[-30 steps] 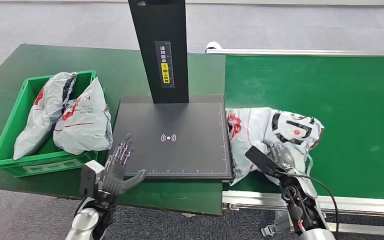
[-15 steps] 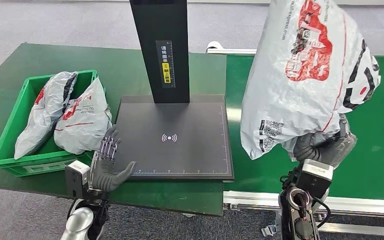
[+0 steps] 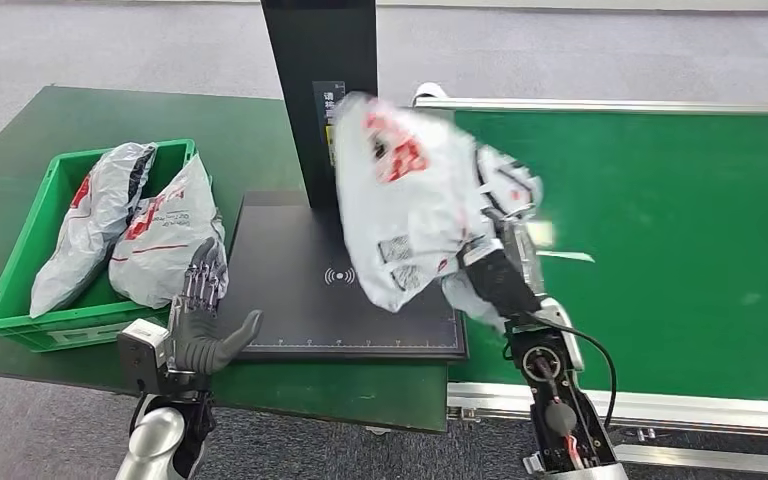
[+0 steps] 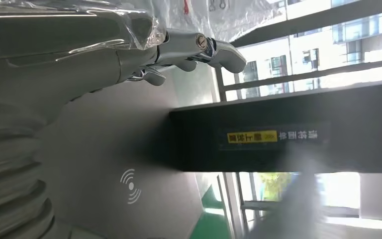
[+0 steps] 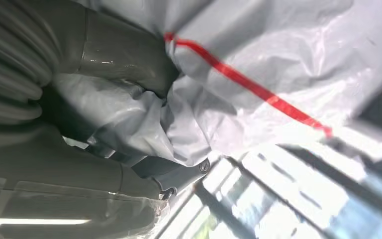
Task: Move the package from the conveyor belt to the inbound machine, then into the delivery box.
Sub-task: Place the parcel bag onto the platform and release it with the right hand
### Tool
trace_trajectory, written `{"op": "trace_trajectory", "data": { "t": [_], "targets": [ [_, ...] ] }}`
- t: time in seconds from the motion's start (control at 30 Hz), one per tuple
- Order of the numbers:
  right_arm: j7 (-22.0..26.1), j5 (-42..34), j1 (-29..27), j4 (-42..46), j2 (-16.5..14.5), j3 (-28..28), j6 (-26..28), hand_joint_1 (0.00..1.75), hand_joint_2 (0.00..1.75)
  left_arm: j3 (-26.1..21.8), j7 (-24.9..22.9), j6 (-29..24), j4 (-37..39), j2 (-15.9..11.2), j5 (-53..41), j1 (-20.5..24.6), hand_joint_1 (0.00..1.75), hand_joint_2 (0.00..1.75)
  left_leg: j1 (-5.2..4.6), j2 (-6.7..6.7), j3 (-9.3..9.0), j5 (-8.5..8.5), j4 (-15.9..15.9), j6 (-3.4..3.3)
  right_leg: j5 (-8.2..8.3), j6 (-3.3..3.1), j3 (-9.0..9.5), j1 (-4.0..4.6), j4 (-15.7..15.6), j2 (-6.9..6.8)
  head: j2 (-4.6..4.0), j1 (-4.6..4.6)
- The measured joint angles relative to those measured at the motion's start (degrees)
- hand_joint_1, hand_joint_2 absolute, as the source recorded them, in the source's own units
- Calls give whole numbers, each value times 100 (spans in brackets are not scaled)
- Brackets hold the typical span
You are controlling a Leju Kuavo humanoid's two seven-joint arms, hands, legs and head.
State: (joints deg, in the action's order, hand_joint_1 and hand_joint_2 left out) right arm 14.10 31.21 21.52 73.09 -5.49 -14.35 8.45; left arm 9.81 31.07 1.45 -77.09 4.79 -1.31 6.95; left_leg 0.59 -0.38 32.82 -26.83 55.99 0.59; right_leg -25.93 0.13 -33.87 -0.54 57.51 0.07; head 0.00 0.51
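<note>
Head view: the right hand (image 3: 495, 285) grips a crumpled grey-white plastic mailer package (image 3: 415, 195) with red and black print and small printed labels, holding it in the air above the right half of the flat black scanning platform of the inbound machine (image 3: 290, 300), in front of the machine's tall black post (image 3: 305, 100). The package is blurred at its edges. To its right runs the green conveyor belt (image 3: 660, 220). On the left of the dark green table (image 3: 250, 140) stands a green plastic delivery crate (image 3: 20, 255) with two similar grey mailer bags (image 3: 165, 240) inside. The left hand (image 3: 200, 320) hovers at the platform's near left corner, holding nothing, fingers straight and apart, thumb out to the side.

Left wrist view: the left hand (image 4: 64, 64) is spread over the dark platform surface with its white wireless symbol (image 4: 131, 186); the post with a yellow label (image 4: 278, 129) lies beyond.

Right wrist view: the right hand's thick grey fingers (image 5: 124, 59) are closed into the wrinkled grey plastic of the package (image 5: 278, 55), which bears a red stripe.
</note>
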Motion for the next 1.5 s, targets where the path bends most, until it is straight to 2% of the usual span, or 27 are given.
{"op": "trace_trajectory", "data": {
  "t": [0.17, 0.33, 0.67, 0.87, 0.9, 0.97, 1.03, 1.07, 1.1, 1.23, 1.4, 1.5],
  "targets": [
    [-320, 718, 835, -1668, 83, -826, -768, 175, 175, -7, 52, -99, 0, -74, 140, 3, 0, 175, 1, -1, 0, 2, 0, -1, 1, -1, -3, 2, 1, -4, 0, 1],
    [-385, 998, 1362, -2638, 85, -1573, -1184, 175, 175, -10, 54, -172, 0, -148, 242, 4, 0, 175, 1, -2, 1, 2, 1, -1, 0, 0, -4, 2, 1, -4, 0, 1],
    [-349, 1003, 1687, -3183, 83, -2009, -1223, 175, 175, -11, 54, -210, 0, -214, 281, 3, 0, 175, 1, -1, -6, 1, 1, -1, 0, 0, 0, 1, 0, -4, 0, 1],
    [371, 610, 1686, -3235, 60, -2094, -1223, 175, 175, -11, 113, -262, 3, -230, 329, 4, 0, 175, 1, 3, -7, 1, 1, -1, 0, -1, -1, 2, 0, -1, 0, 1],
    [449, 513, 1680, -3235, 43, -2096, -1200, 169, 175, -11, 130, -266, 5, -231, 338, 4, 0, 175, 1, 3, -7, 1, 1, -1, 0, -1, -2, 2, 0, -1, 0, 1],
    [502, 343, 1670, -3229, 7, -2085, -1061, 99, 175, -10, 154, -270, 11, -233, 352, 4, 0, 175, 1, 3, -6, 1, 1, -1, 0, -1, -3, 2, 0, -1, 0, 1],
    [458, 195, 1655, -3216, -17, -2035, -809, 18, 175, -9, 161, -272, 13, -239, 356, 4, 0, 175, 1, 3, -6, 1, 1, -1, 0, -1, -3, 2, 0, -1, -1, 1],
    [432, 114, 1646, -3208, -25, -1991, -670, 7, 175, -8, 163, -272, 14, -243, 356, 5, 0, 175, 1, 3, -5, 1, 1, -1, 0, 0, -3, 1, 0, -1, -1, 1],
    [413, 32, 1635, -3199, -28, -1941, -549, 0, 175, -8, 164, -272, 16, -247, 356, 7, 0, 175, 1, 3, -5, 1, 1, -1, 0, 0, -3, 1, 0, -1, -1, 1],
    [431, -358, 1568, -3176, -38, -1726, -326, 0, 175, -2, 163, -272, 48, -259, 356, 44, 0, 175, 0, 3, -5, 1, 2, -1, 0, 0, -3, 1, 0, -1, 0, 0],
    [597, -1807, 1438, -3174, -144, -1280, -1076, 0, 175, 37, 163, -280, 82, -263, 364, 118, 0, 175, 1, 2, -5, 1, 2, -1, 0, -1, -4, 1, 0, -1, 0, 1],
    [593, -2359, 1366, -3175, -171, -1003, -1302, 0, 175, 40, 163, -282, 85, -265, 365, 121, 0, 175, 1, 2, -4, 1, 1, -1, 0, -1, -5, 2, 0, -1, 0, 1]
  ]
}}
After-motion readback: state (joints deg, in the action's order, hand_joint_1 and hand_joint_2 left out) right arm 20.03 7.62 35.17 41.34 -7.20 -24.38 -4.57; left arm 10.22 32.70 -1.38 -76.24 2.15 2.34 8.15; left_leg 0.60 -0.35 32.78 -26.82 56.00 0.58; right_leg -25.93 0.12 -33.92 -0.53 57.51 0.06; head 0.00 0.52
